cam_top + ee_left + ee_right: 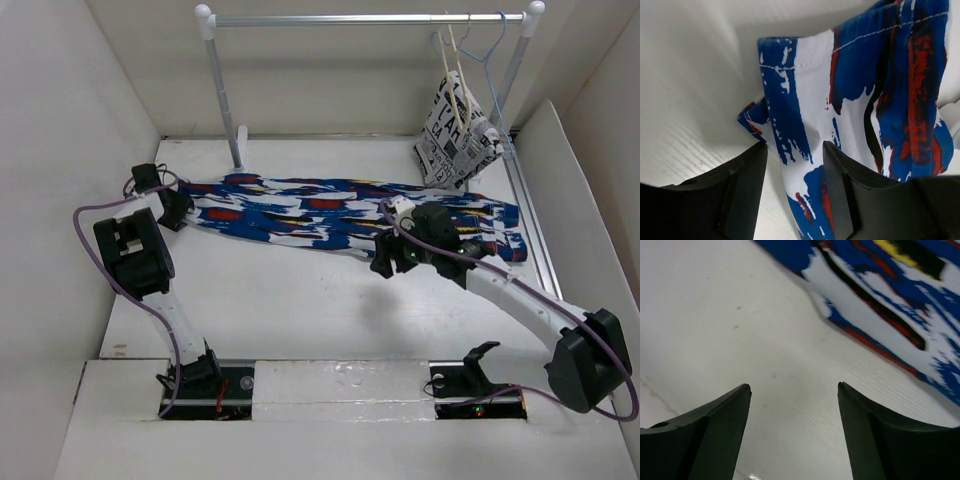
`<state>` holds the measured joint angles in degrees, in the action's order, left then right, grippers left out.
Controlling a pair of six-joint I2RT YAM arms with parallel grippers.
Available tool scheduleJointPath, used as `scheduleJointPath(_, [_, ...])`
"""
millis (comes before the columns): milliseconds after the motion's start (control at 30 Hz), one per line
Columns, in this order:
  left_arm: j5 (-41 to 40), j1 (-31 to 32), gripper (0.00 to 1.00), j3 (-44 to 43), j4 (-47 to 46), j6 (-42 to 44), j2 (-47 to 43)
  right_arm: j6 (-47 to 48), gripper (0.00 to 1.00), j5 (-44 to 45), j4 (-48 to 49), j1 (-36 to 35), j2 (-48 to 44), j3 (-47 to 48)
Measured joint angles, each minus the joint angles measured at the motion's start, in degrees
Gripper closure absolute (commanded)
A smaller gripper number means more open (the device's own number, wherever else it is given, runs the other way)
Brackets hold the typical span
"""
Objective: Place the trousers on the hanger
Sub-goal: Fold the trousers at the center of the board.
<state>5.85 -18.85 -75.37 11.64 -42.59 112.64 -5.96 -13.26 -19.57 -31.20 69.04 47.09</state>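
1. The trousers are laid out flat on the table just in front of the clothes rail. They are stretched from near the rail's left post across to below its right end.
2. The hanger is hung by its hook on the right part of the rail, well above the trousers and apart from them.
3. A light blue wire hanger is hung just to its right on the same rail, and a newsprint-lettered cloth is draped below the two.
4. The left gripper is set in front of the rail's left post, at the left end of the trousers. In the left wrist view a narrow gap is seen between its fingers, with the printed cloth lying in that gap. A firm clamp is not shown.
5. The right gripper is held below the rail's right half, at the near edge of the trousers. Its jaws are spread wide over bare table, with the cloth's edge just beyond the fingertips and nothing held.
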Motion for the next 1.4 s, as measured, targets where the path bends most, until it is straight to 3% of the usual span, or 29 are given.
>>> scheduleJointPath(100, [-0.2, 0.0, 0.56, -1.1, -0.2, -0.2, 0.8, -0.6, 0.09, -0.1, -1.1, 6.0, -1.6, -0.9])
scheduleJointPath(200, [-0.7, 0.0, 0.59, -2.5, 0.3, -0.1, 1.8, -2.5, 0.03, -1.8, -1.0, 19.7, -5.0, -4.5])
scheduleJointPath(333, [-1.5, 0.0, 0.76, -4.4, 1.3, 0.6, 3.2, -7.5, 0.02, -3.5, 0.6, 42.9, -8.8, -11.5])
scheduleJointPath(433, [-1.9, 0.0, 0.93, -5.3, 2.1, 1.4, 3.9, -11.1, 0.02, -5.5, 2.3, 54.1, -8.0, -16.0])
scheduleJointPath(500, [-2.2, 0.0, 0.98, -5.7, 2.8, 2.0, 4.2, -13.3, 0.02, -7.3, 4.9, 61.1, -5.4, -17.9])
scheduleJointPath(633, [-3.0, 0.2, 1.00, -7.1, 4.3, 3.2, 4.7, -17.0, 0.01, -9.9, 12.3, 69.8, 4.5, -16.8])
scheduleJointPath(733, [-3.7, 0.4, 1.00, -8.2, 5.4, 4.2, 5.2, -20.3, 0.04, -12.1, 20.8, 70.6, 12.4, -13.5])
scheduleJointPath(767, [-3.9, 0.5, 1.00, -8.8, 6.0, 4.5, 5.5, -21.5, 0.08, -12.5, 23.3, 70.6, 14.1, -12.9])
scheduleJointPath(833, [-4.4, 0.5, 1.00, -9.6, 6.6, 5.0, 6.0, -23.8, 0.29, -13.3, 27.7, 70.6, 17.3, -12.1])
scheduleJointPath(867, [-4.7, 0.6, 1.00, -10.0, 7.0, 5.3, 6.1, -24.6, 0.59, -13.4, 28.9, 70.5, 18.6, -11.7])
scheduleJointPath(967, [-6.8, 0.8, 1.00, -10.2, 7.3, 6.2, 6.1, -26.4, 0.98, -13.2, 29.4, 71.0, 21.6, -11.5])
scheduleJointPath(1100, [-10.1, 1.3, 1.00, -9.3, 7.3, 6.9, 5.5, -25.9, 1.00, -13.8, 25.9, 73.2, 19.3, -11.5])
scheduleJointPath(1400, [-21.5, 2.0, 1.00, 1.8, 11.5, 8.5, -3.5, -20.0, 1.00, -11.3, 8.7, 75.5, 0.0, -10.9])
